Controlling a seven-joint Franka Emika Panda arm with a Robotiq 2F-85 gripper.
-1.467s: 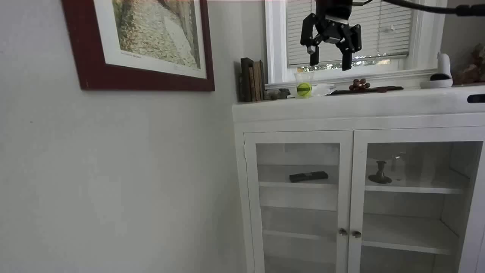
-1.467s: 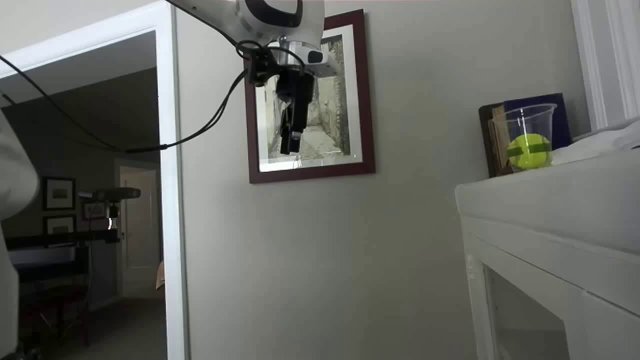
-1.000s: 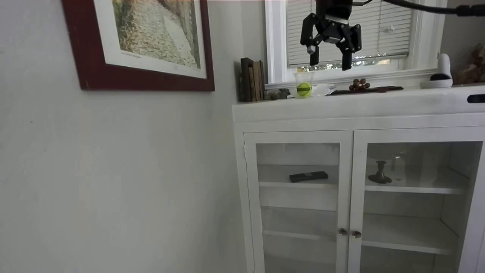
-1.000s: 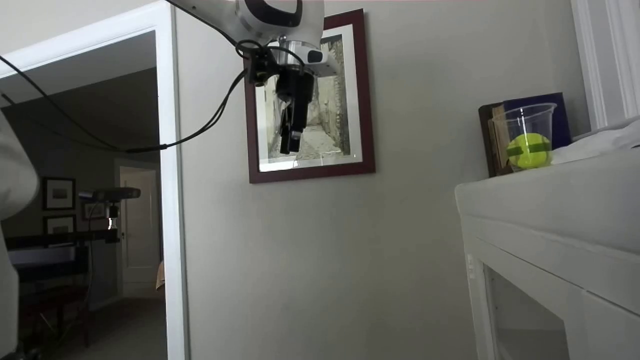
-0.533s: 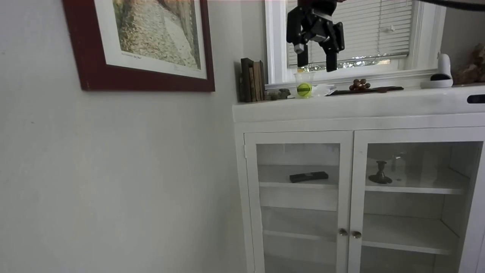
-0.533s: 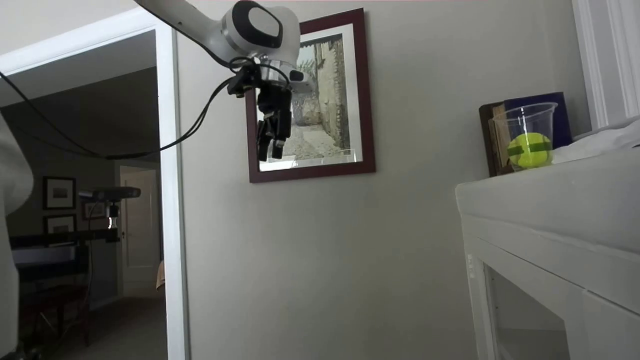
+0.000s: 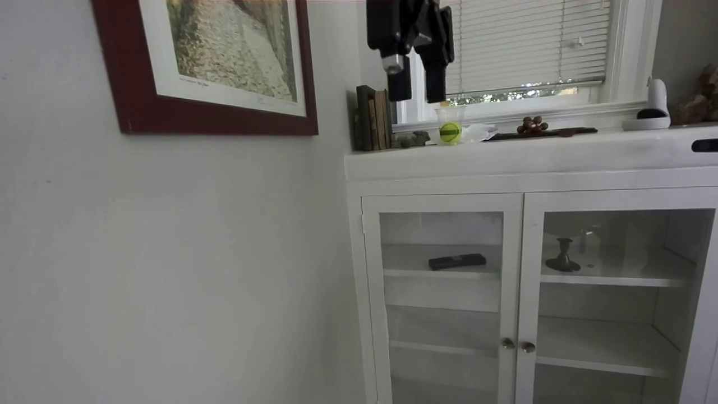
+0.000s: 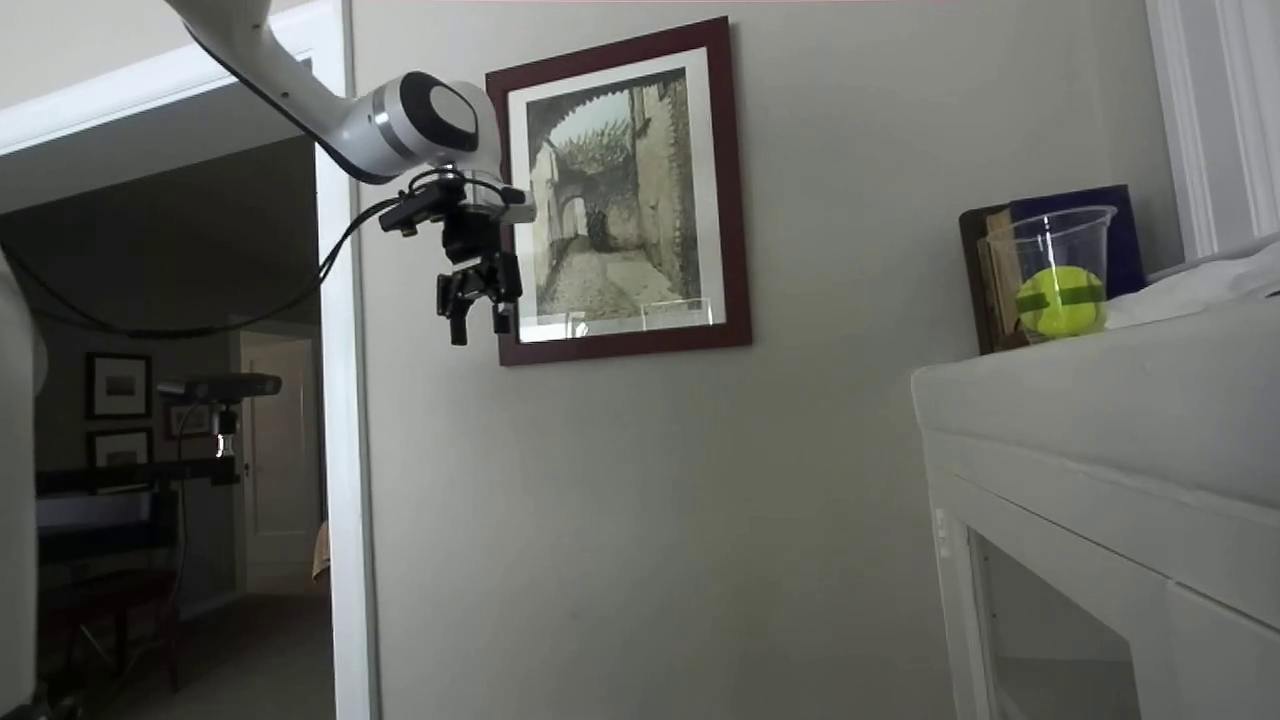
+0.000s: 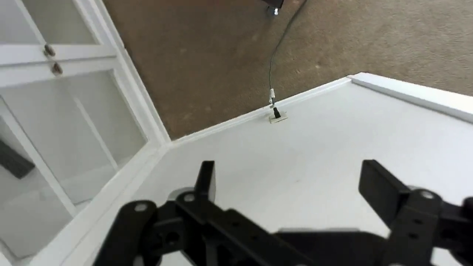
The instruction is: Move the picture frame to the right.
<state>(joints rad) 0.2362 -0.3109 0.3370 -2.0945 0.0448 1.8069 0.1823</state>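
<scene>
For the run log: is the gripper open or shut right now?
Open: in the wrist view, the gripper has its jaws wide apart, with pale wall showing between them.

- Soft daylight at blinds (image 7: 521,47), far side.
- Room (image 8: 180,250) at left dim.
- Bright reflection low on frame (image 8: 618,200), left.
- Wrist view: gripper (image 9: 286,181) slightly blurred.

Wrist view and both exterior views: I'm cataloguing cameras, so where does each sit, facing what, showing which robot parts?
In an exterior view, an outside camera looks along the wall to cabinet and window blinds; only the claw shows.
In an exterior view, an outside camera faces that wall's picture frame; arm and claw show.
In the wrist view, a camera at the arm's end looks down the wall to carpet; the claw's parted fingers show.
Both exterior views share picture frame, clear cup and claw.
</scene>
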